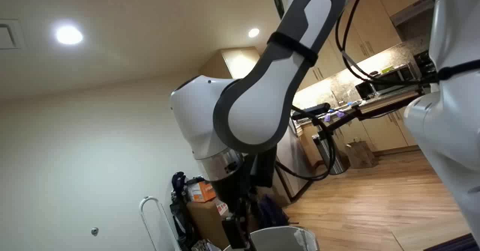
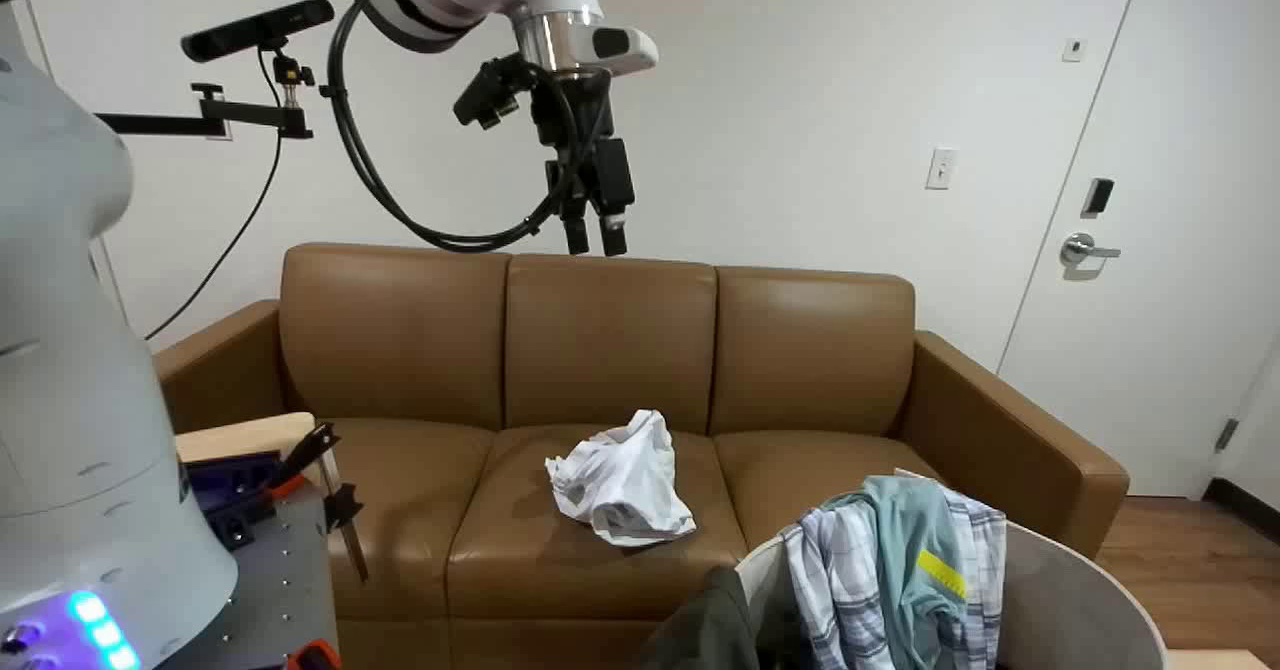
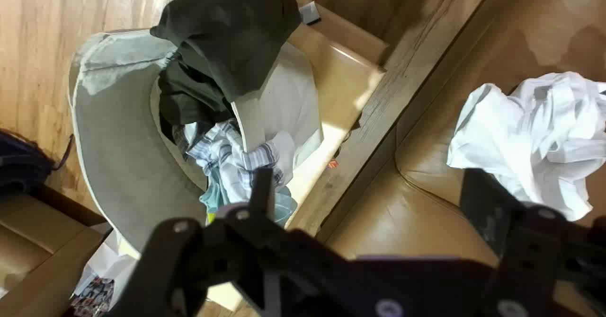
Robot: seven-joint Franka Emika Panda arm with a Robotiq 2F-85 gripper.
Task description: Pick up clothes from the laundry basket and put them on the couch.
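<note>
Part done, I'd say: one piece out, at least three to go. White garment point(image 2: 620, 485), type unclear, lies crumpled mid-seat on the brown couch point(image 2: 610, 340), centre of the frame in an exterior view, right side in the wrist view; counting that as delivered. Laundry basket point(image 2: 1075, 600) is lower right in an exterior view, takes up much of the left half in the wrist view, not emptied: plaid garment point(image 2: 830, 575) and teal garment point(image 2: 905, 525) overlap and hang over its couch-side rim, dark olive garment point(image 3: 232, 35) sits bunched over the rim at the top of the wrist view. Anything deeper down, can't tell. Fingers point(image 3: 262, 189) spread well apart, nothing between them; in an exterior view they show upper centre, just above the couch's back, touching no cloth. So nothing in transit, probably between picks. Left to do: get over to the basket, take a piece, bring it across, let go on the couch, repeat until the three or more are out. Plaid and teal may come up together given the overlap; olive looks the easiest single grab, my guess.
</note>
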